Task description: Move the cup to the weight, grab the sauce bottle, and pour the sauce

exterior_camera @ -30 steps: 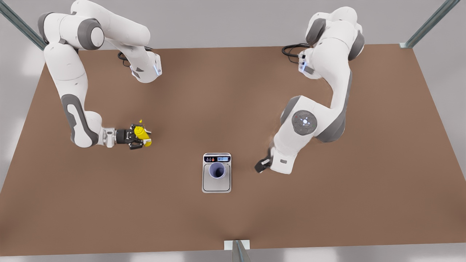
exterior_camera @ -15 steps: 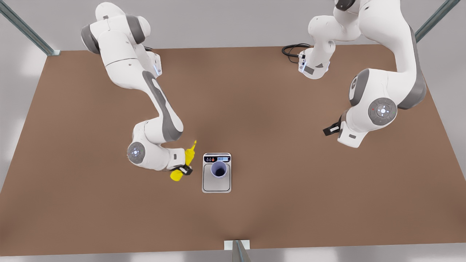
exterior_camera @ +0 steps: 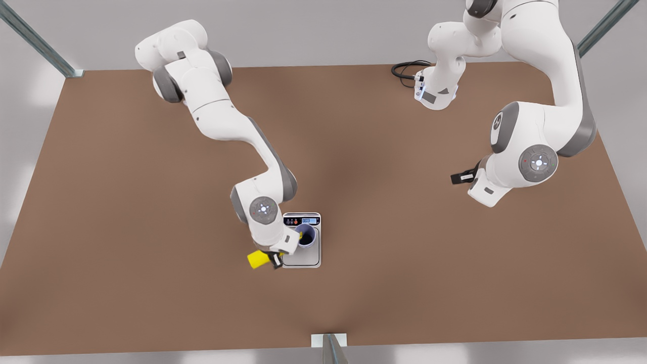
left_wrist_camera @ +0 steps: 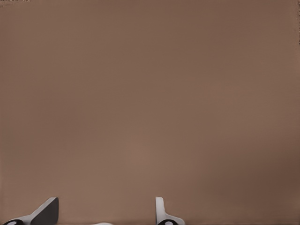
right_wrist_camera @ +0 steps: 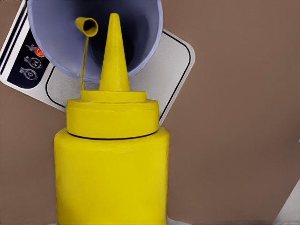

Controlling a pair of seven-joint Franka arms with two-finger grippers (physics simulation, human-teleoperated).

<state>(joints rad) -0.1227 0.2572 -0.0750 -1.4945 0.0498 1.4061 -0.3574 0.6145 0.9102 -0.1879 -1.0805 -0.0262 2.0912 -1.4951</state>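
Here the right gripper, bent low, clamps the sauce bottle tipped over the cup; left gripper waits, jaws apart

We find the flat rectangular silver steel kitchen scale near the middle of the brown desk, toward its front edge. The small lavender-blue tapered cup stands on the scale's plate, at the display end. The right gripper sits at the scale's edge on the front view's left, its jaws holding the small yellow plastic squeeze bottle tilted (nozzle reaching over the cup's mouth). The left gripper waits well apart, above bare desk on the front view's right.
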